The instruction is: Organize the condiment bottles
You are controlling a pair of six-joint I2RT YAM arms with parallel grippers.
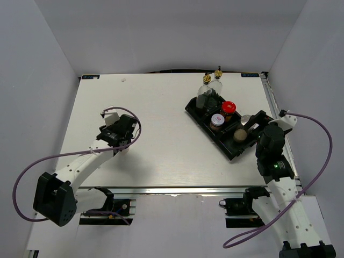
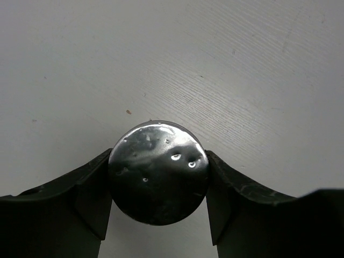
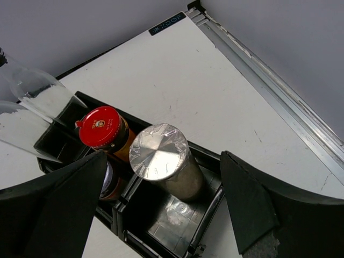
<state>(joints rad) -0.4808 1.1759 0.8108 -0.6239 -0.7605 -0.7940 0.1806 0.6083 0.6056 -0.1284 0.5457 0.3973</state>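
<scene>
Silver-lidded shaker (image 2: 158,169) clamped in left gripper (image 2: 158,185); right gripper (image 3: 164,172) spread wide, holding nothing, above second shaker (image 3: 161,153) standing in black tray (image 3: 166,220)

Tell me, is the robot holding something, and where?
Yes: the left gripper squeezes a silver-lidded shaker by opposite sides, up at its lid. The right gripper is open, holding nothing.

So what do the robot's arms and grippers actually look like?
The left arm and right arm are both white links with black joint housings, each trailed by a looping purple cable. A small green light glows on the right one. The left gripper and right gripper have broad matte black wedge-shaped fingers.
</scene>
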